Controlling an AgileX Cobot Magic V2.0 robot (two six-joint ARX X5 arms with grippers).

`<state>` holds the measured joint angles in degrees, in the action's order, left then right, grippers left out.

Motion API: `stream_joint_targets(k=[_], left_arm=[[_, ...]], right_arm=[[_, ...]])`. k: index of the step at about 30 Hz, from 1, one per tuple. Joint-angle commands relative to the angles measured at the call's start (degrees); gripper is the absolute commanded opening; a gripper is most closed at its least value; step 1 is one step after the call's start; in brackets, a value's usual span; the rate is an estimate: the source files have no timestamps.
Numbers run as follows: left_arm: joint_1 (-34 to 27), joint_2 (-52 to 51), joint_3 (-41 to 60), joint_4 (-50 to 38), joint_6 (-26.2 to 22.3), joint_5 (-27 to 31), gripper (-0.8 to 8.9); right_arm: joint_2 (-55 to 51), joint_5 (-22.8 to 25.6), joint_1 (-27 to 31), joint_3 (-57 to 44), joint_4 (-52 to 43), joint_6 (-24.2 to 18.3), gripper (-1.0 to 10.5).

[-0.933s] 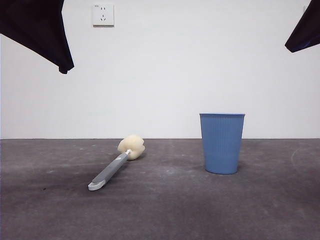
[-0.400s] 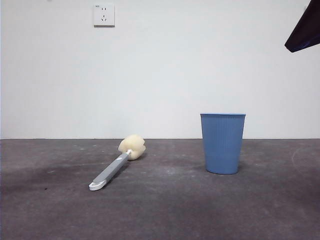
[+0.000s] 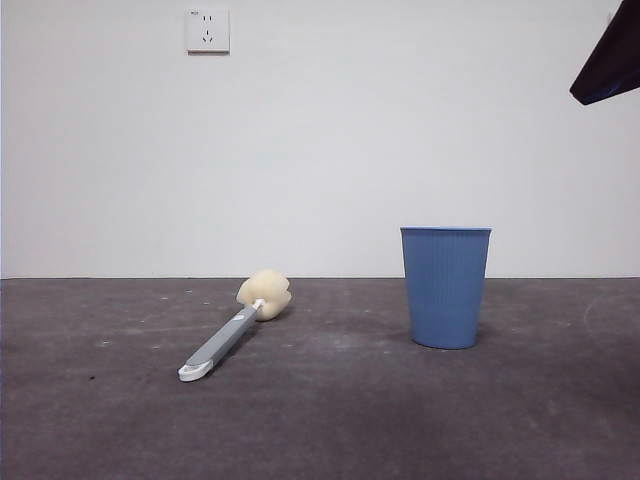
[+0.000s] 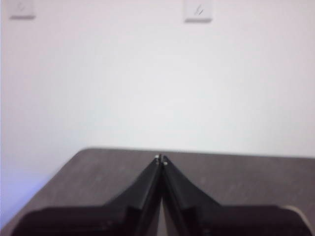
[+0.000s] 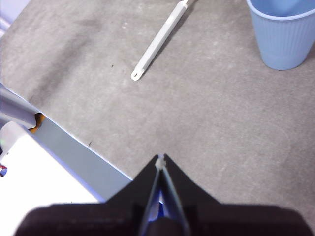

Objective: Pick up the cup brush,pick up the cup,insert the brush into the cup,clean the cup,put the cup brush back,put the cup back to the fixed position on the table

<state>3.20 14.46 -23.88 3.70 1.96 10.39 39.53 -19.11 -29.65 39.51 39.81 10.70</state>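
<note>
Cup brush point(image 3: 232, 331) flat on bench point(image 3: 330, 420), mid-left; cup point(image 3: 445, 287) upright mid-right. Left hand point(image 4: 161, 160), right hand point(image 5: 161, 160) both closed, empty. Brush looks light: grip rigid handle, not soft sponge.

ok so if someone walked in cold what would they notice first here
The tall blue cup would catch the eye first, standing upright on the dark grey table. Apart from it lies the cup brush, flat on the table with its cream sponge head toward the white wall. Neither gripper is near them: the right gripper hangs shut above the table, and the left gripper, also shut, faces the wall.
</note>
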Motion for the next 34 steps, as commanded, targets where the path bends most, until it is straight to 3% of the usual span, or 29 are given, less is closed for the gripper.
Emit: stream_joint_targets(k=[1,15,22,34], left_arm=[[-1.16,-4.57,6.97,-0.24,1.09,0.09,-0.04],[-1.44,-14.36,23.67,0.09,8.5,-0.26,-0.04],[-1.42,-14.34,23.67,6.51,8.59,-0.37,-0.04],[-1.42,-14.34,23.67,6.19,8.59,-1.51,-0.04]], right_arm=[[-0.07,-0.04,-0.09,0.11,-0.28,-0.09,0.0],[-0.07,-0.04,-0.09,0.11,-0.28,-0.09,0.0],[-0.07,-0.04,-0.09,0.09,-0.28,-0.09,0.0],[-0.07,-0.04,-0.09,0.11,-0.28,-0.09,0.0]])
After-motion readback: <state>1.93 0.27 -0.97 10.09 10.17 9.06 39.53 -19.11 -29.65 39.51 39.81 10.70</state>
